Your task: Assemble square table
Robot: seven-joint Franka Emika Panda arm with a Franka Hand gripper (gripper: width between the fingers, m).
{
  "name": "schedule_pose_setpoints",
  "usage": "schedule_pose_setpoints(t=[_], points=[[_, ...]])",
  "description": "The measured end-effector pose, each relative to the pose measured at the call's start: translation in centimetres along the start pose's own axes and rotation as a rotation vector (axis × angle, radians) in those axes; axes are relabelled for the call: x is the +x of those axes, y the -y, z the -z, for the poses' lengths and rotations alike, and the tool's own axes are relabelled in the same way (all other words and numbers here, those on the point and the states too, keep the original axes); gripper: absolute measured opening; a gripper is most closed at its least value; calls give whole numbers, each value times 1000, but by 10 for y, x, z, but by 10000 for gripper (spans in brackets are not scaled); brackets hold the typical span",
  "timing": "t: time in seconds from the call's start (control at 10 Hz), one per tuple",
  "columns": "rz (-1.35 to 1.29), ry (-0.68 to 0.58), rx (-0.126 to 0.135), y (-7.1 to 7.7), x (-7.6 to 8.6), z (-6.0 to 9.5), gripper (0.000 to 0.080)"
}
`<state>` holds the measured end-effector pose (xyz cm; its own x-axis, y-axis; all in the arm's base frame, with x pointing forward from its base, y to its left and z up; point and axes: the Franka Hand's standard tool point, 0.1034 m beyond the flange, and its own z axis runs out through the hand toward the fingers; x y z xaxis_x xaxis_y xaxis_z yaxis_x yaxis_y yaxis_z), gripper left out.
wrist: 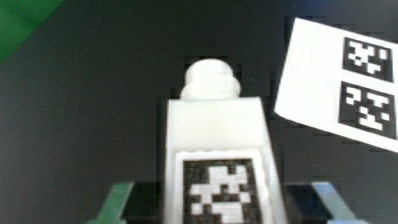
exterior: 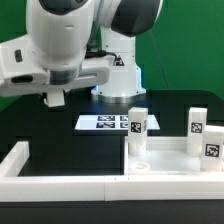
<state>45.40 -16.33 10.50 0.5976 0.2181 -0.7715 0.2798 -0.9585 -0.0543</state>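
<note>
A Franka arm's gripper [wrist: 217,205] clamps a short white table leg [wrist: 221,140] between partly closed fingers [wrist: 121,203], the wrist view showing the pads pressed to both sides of the leg's tagged body, its rounded peg end pointing out over the black table [wrist: 107,120].

The step in hand appears to be carrying this leg to a socket; doing it well would mean keeping the leg square in the grip and lining the peg up straight before twisting.

In the exterior view, the square table top [exterior: 170,158] sits in the near corner on the exterior view's right, against the white wall bars [exterior: 60,182], with legs already standing in it [exterior: 137,130]. Beyond lies the marker board [exterior: 105,123], near the robot's base [exterior: 118,75].
</note>
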Motion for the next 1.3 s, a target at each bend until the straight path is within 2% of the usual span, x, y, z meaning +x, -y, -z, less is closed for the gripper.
schedule_pose_setpoints(t=[0.2, 0.3, 0.4, 0.5, 0.6, 0.7, 0.8, 0.9, 1.0, 1.1, 1.2, 1.3], points=[[0, -161, -24, -6, 7, 5, 287], [-1, -208, -29, -7, 5, 5, 287], [-27, -280, -26, -4, 10, 12, 287], [-75, -327, -17, 12, 17, 36, 287], [-119, -396, 4, 29, 33, 67, 287], [-163, -477, 23, 40, 44, 98, 287], [-212, -525, 18, 43, 49, 128, 287], [-244, -587, 35, 47, 55, 152, 287], [-245, -646, 32, 45, 56, 168, 287], [-250, -758, 1, 39, 60, 169, 287], [-253, -782, 2, 41, 58, 160, 287], [-262, -868, -24, 36, 61, 166, 288]])
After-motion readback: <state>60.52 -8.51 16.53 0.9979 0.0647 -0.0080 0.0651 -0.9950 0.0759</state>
